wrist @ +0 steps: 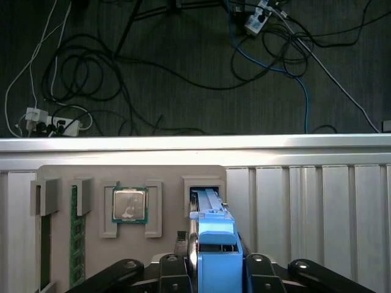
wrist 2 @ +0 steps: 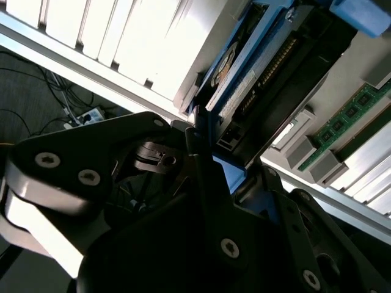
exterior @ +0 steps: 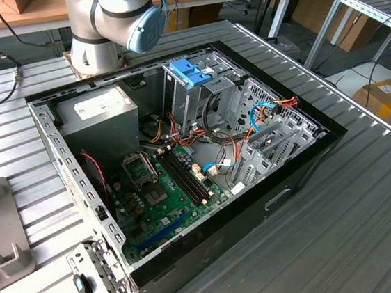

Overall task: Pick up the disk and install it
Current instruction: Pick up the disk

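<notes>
Open computer case (exterior: 64, 160), grey parts tray (wrist: 171, 201)

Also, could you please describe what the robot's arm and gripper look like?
The arm is built of thick, silver-grey tubular segments, with a round light-blue joint cap on one joint. The gripper is black, made of rounded linkage plates dotted with round screw heads, as seen in both wrist views.

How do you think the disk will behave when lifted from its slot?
The disk looks rigid, metal framed by blue rails, so probably won't flex. Standing on edge in a slot of the holder, it may tip once freed. Likely heavy for its size.
</notes>
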You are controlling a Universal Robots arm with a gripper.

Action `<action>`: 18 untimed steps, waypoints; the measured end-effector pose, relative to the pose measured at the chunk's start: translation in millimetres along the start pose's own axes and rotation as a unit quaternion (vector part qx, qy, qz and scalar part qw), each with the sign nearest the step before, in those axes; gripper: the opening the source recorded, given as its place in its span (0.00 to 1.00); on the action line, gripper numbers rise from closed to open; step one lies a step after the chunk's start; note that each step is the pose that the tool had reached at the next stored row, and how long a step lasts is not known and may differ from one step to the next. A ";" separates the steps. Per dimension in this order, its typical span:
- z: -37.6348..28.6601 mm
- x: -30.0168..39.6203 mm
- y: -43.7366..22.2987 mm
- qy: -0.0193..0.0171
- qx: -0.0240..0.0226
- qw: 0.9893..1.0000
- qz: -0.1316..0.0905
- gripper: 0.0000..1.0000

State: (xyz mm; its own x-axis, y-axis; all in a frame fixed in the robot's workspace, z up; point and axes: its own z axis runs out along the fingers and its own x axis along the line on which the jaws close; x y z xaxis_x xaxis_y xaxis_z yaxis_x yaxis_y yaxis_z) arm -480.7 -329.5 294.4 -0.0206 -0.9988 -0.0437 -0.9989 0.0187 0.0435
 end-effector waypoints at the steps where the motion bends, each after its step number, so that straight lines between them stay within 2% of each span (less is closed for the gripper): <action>1: -0.9 0.0 0.0 0.000 0.000 1.000 0.000 0.37; 5: -5.0 -0.2 0.2 0.000 0.000 1.000 0.000 0.37; 18: -34.8 -1.5 1.5 -0.001 0.000 1.000 0.000 0.37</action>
State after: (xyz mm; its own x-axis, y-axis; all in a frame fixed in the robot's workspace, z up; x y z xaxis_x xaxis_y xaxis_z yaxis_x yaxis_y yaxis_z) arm -480.7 -329.5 329.2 -0.0205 -0.9987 -0.0460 -0.9989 0.0185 0.0436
